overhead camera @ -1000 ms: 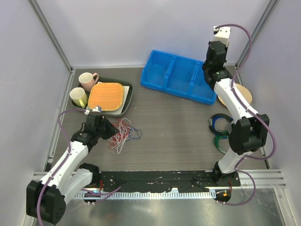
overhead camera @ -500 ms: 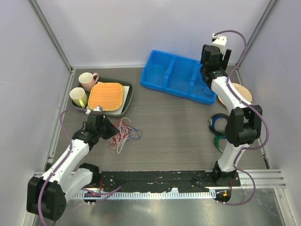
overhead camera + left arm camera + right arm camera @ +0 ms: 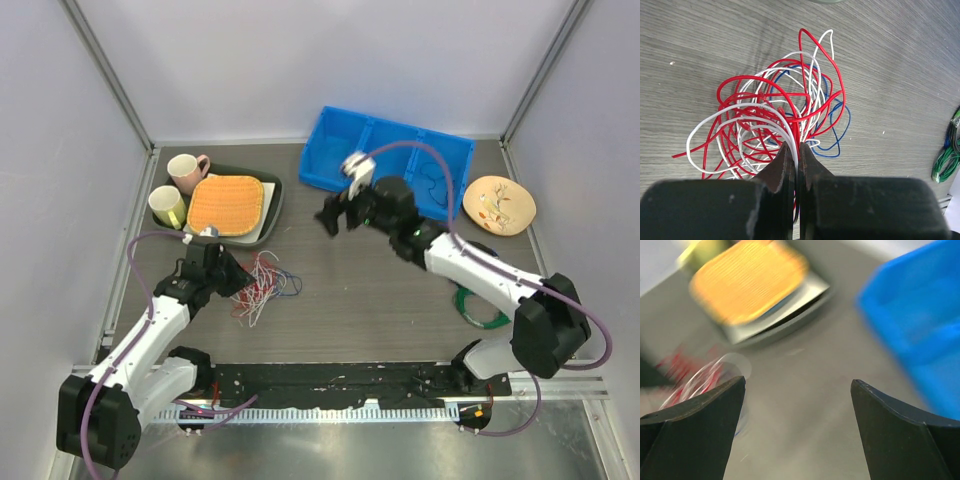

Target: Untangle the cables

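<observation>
The left gripper (image 3: 796, 150) pinches the cables (image 3: 785, 115) as an anchor, likely so the spread-fingered right gripper (image 3: 797, 382) can tug loops free

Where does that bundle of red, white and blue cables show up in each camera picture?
Top external: cables left of centre, at the left gripper.
Left wrist: cables mid-picture, pinched in that gripper.
Right wrist: cables blurred, lower left.
Landmark: the orange mat, beyond the cables in the top and right wrist views; absent from left wrist.
</observation>
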`<state>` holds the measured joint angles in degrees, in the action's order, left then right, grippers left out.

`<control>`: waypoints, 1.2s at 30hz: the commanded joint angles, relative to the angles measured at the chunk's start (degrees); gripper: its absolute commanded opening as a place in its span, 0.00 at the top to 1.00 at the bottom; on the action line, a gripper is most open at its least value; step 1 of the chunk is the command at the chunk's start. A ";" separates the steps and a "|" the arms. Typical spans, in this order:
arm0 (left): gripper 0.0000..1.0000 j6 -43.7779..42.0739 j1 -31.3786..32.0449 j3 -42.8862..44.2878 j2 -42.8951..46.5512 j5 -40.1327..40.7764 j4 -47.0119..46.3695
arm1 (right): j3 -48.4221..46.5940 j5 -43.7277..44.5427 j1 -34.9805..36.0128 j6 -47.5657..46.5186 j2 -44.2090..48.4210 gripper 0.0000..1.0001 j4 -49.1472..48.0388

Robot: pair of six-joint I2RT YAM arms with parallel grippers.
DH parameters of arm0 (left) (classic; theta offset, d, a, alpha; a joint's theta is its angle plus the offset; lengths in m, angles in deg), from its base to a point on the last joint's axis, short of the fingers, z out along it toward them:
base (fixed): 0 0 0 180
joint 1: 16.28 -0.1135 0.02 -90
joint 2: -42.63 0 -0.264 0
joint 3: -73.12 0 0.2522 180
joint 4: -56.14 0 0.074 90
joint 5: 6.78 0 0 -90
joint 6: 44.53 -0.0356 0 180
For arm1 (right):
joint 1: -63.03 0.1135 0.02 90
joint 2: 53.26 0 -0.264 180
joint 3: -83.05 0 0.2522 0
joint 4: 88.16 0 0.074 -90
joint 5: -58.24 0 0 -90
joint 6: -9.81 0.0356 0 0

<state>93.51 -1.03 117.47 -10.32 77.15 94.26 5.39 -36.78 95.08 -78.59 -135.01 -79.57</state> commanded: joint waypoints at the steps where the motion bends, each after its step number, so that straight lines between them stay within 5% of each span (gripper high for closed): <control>1: 1.00 1.54 -0.04 0.96 0.66 0.61 1.82 | 15.25 -11.95 9.67 0.33 2.56 0.08 -12.30; 9: 1.00 1.98 -0.04 1.05 0.48 0.09 2.18 | 17.59 -0.36 25.59 -8.19 -6.64 0.08 -15.93; 14: 1.00 1.89 -0.13 1.14 0.56 0.70 2.80 | 11.08 2.47 27.27 -10.57 -15.17 0.12 -14.26; 18: 1.00 1.63 -0.13 1.23 1.00 0.79 3.41 | 8.00 2.73 27.45 -10.75 -19.84 0.25 -11.27; 31: 1.00 1.63 -0.13 1.32 2.06 1.41 3.85 | 6.95 -2.54 27.62 -9.78 -23.27 0.49 -7.93; 35: 1.00 1.54 -0.13 1.49 1.88 1.58 3.59 | 7.56 -0.36 27.62 -8.82 -21.79 0.68 -7.31; 36: 1.00 1.54 -0.04 1.49 1.88 1.67 3.85 | 8.00 3.92 27.62 -8.03 -21.26 0.85 -7.83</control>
<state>94.95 -1.03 117.47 -8.79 78.29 98.04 14.09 -38.35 122.34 -88.49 -158.51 -86.23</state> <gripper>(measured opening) 0.043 0.354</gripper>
